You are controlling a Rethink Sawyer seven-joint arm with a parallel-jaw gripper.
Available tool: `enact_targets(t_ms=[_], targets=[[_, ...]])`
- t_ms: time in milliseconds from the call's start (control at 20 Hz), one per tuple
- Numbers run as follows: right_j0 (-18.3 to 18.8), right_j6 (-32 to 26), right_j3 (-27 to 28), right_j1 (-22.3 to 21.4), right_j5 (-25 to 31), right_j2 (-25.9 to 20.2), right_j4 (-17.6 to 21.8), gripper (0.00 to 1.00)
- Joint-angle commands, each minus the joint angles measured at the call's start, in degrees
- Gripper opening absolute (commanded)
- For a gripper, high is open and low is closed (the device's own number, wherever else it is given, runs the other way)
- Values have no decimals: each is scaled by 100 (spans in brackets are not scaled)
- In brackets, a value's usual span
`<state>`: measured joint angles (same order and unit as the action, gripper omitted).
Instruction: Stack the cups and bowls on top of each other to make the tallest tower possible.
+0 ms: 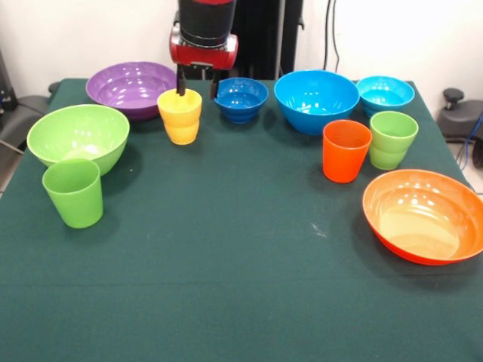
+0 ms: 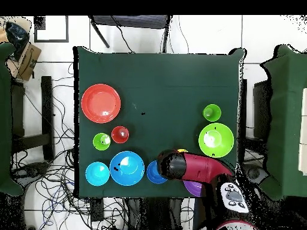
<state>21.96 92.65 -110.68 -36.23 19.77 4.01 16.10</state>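
All cups and bowls stand apart on the green table; nothing is stacked and no tower shows. My gripper (image 1: 198, 87) is open at the far side. One finger (image 1: 181, 83) is over the mouth of the yellow cup (image 1: 179, 115); the other is to its right, beside the dark blue bowl (image 1: 241, 98). The purple bowl (image 1: 130, 87), lime green bowl (image 1: 78, 136) and green cup (image 1: 73, 192) are on the left. The blue bowl (image 1: 315, 99), turquoise bowl (image 1: 385, 93), orange cup (image 1: 346, 149), light green cup (image 1: 392, 139) and orange bowl (image 1: 423, 215) are on the right.
In the overhead view the red arm (image 2: 192, 166) covers the gripper, most of the yellow cup and part of the purple bowl (image 2: 190, 188). The orange bowl (image 2: 101, 103) and lime green bowl (image 2: 216, 139) lie at opposite sides. Cables run on the floor round the table.
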Motion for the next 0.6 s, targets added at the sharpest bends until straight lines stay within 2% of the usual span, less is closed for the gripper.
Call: enact_targets(t_ms=[50,600], targets=[[7,1013,-50,429,-584,-355,-152,100],[38,981,53,624,-813,-325,-166,100]])
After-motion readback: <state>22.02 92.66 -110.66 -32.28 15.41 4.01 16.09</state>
